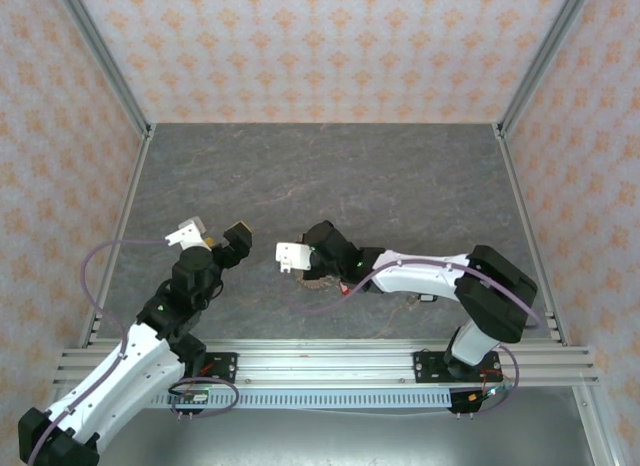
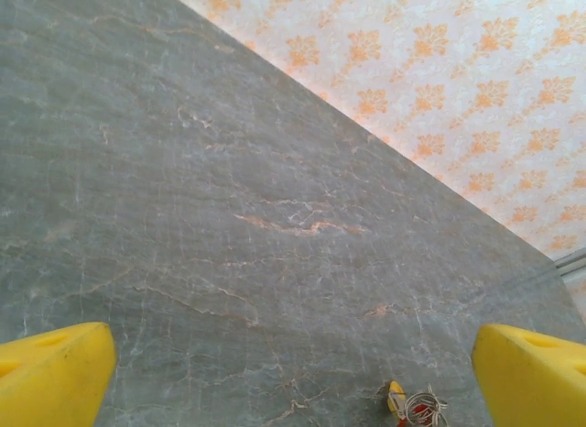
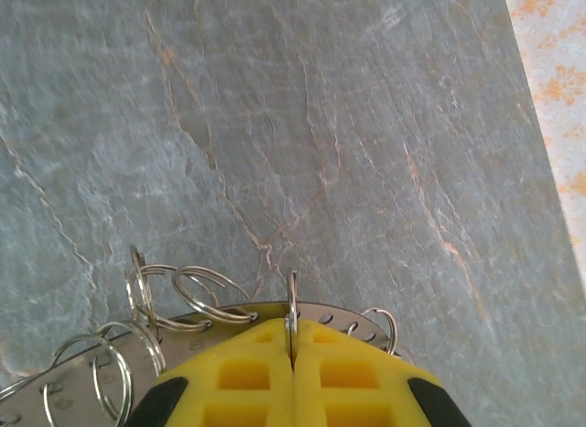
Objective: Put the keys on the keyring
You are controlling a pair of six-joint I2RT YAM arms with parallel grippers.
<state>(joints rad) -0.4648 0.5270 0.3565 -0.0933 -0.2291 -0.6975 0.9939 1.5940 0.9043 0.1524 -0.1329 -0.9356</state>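
Note:
My right gripper (image 3: 291,340) is shut, its yellow pads pinching a small split ring (image 3: 292,294) that stands edge-on. That ring sits at the curved grey band of the keyring (image 3: 229,312), which has a row of holes and carries several more small rings (image 3: 206,294). In the top view the right gripper (image 1: 295,256) hovers low over the cluster of keys (image 1: 325,284) at the table's middle. My left gripper (image 1: 215,236) stands open to the left of it, holding nothing. Its wrist view catches a pale yellow key tag (image 2: 396,397) and a red tag (image 2: 419,410) with wire rings at the bottom edge.
The grey marbled tabletop (image 1: 330,176) stretches back to the patterned walls (image 1: 320,46). Aluminium posts (image 1: 105,56) frame the left and right sides. A metal rail (image 1: 320,361) with the arm bases runs along the near edge.

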